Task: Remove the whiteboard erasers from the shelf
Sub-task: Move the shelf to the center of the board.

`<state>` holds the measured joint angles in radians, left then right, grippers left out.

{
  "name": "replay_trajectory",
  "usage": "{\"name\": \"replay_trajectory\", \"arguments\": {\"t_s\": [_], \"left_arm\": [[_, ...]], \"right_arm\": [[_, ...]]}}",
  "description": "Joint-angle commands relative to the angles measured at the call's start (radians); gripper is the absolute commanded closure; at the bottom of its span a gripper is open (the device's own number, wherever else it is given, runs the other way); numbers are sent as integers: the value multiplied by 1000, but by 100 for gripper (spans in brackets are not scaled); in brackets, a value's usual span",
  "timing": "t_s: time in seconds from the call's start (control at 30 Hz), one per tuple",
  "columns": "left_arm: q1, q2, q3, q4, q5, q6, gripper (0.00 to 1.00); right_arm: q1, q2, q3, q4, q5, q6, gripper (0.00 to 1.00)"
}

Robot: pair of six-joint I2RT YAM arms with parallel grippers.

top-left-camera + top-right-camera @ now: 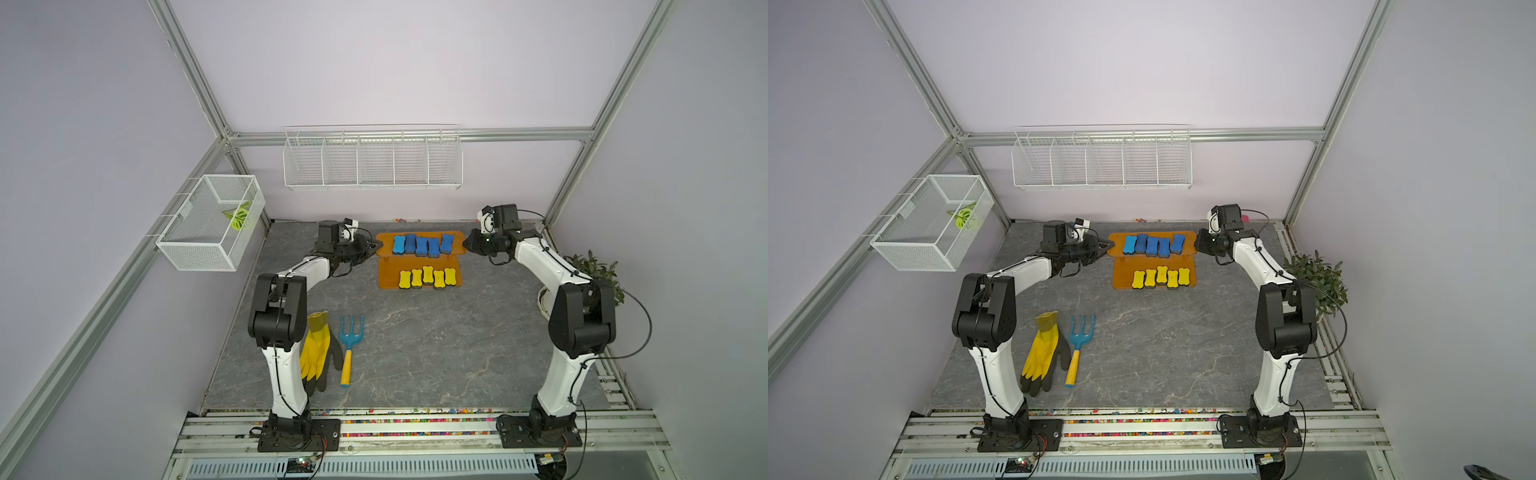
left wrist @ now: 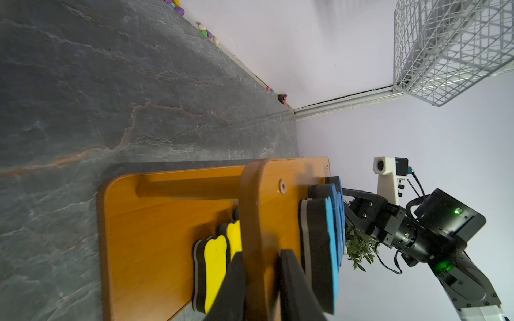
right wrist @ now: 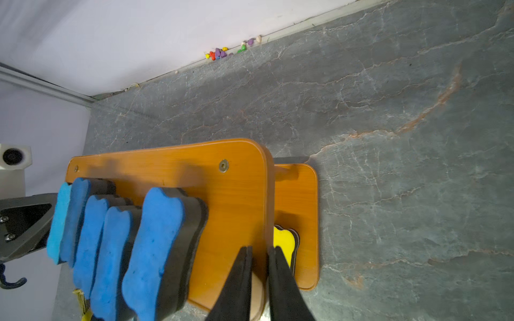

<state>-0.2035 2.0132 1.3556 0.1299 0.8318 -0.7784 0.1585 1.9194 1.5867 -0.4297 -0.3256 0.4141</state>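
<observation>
At the back of the grey marbled table [image 1: 415,340], an orange-brown two-tier shelf [image 1: 388,272] stands between two robot arms. Five blue erasers [image 1: 422,245] sit on its upper board and five yellow erasers [image 1: 427,276] on the lower. The left gripper [image 1: 376,248] and right gripper [image 1: 466,245] each pinch one end of the upper board, jaws narrowed onto its edge

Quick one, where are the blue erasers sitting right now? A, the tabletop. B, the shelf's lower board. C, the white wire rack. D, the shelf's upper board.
D: in a top view the five blue erasers line the raised far board of the shelf, with the yellow erasers on the lower one.
</observation>
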Motion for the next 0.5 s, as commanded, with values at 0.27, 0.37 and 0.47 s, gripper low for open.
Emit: {"name": "replay_trajectory", "arguments": {"t_s": [0.27,0.37,0.47], "left_arm": [[-24,-36,-33,-36,-84,99,77],[-32,-23,-21,-32,-73,90,76],[-48,-35,-21,-38,-77,95,76]], "right_arm": [[58,-62,-60,-109,-40,-41,82],[57,-75,-70,-117,-33,-48,82],[58,-80,-65,-133,-15,-63,82]]}}
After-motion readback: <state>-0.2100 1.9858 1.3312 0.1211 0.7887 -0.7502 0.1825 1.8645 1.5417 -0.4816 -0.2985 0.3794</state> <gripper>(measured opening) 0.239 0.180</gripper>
